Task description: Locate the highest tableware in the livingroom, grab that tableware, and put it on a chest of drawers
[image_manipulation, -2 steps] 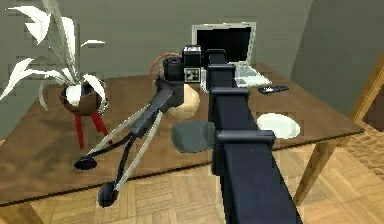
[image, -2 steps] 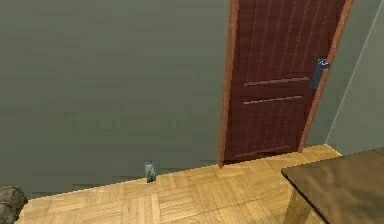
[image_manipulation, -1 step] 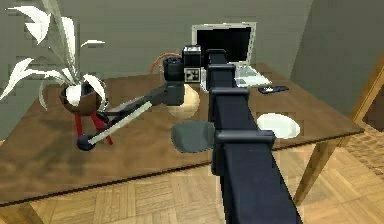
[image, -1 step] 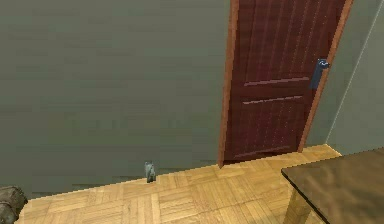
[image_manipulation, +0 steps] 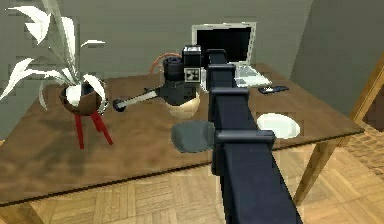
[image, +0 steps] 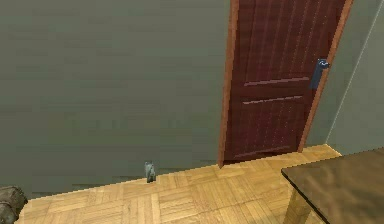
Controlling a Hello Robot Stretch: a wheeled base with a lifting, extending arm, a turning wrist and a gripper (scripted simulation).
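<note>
gripper (image_manipulation: 128, 102) out over the wooden table (image_manipulation: 50, 160), can't tell its grip state or if it's holding anything | tan bowl (image_manipulation: 185, 108) right by it, grey bowl (image_manipulation: 195, 136) next to the arm (image_manipulation: 245, 155) | white plate (image_manipulation: 277, 125) near the table's right edge | potted plant (image_manipulation: 80, 95) off left

Forward view: grey-green wall (image: 110, 80) from nine to twelve o'clock, red-brown panelled door (image: 280, 70) at two, light parquet floor (image: 190, 200) at six, a dark wooden surface (image: 345, 180) at four.

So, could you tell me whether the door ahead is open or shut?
Shut: the door sits flush in its frame, with no gap showing.
</note>
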